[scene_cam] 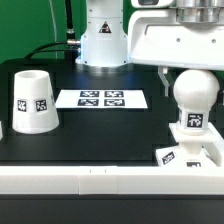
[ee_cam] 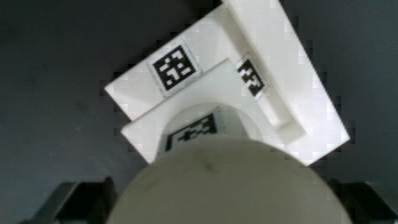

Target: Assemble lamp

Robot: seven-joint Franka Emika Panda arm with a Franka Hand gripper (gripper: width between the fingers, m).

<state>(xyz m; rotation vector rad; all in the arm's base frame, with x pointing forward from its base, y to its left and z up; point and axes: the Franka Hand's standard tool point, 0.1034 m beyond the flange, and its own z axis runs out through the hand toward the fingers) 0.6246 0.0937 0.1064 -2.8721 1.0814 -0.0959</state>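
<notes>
The white round-headed bulb (scene_cam: 193, 97) stands upright on the square stepped base (scene_cam: 190, 152) at the front of the exterior view's right. My gripper (scene_cam: 193, 72) hangs straight over the bulb's head, with one dark finger (scene_cam: 165, 71) just beside the top of the head. In the wrist view the bulb head (ee_cam: 217, 185) fills the space between the fingers (ee_cam: 84, 200), the base (ee_cam: 214, 70) lies below it, and my gripper (ee_cam: 222, 200) is closed on the head. The tapered shade (scene_cam: 35, 100) stands alone at the exterior view's left.
The marker board (scene_cam: 100, 99) lies flat in the middle of the black table, between the shade and the bulb. The robot's white pedestal (scene_cam: 100, 40) stands behind it. A white rail (scene_cam: 90, 180) runs along the table's front edge.
</notes>
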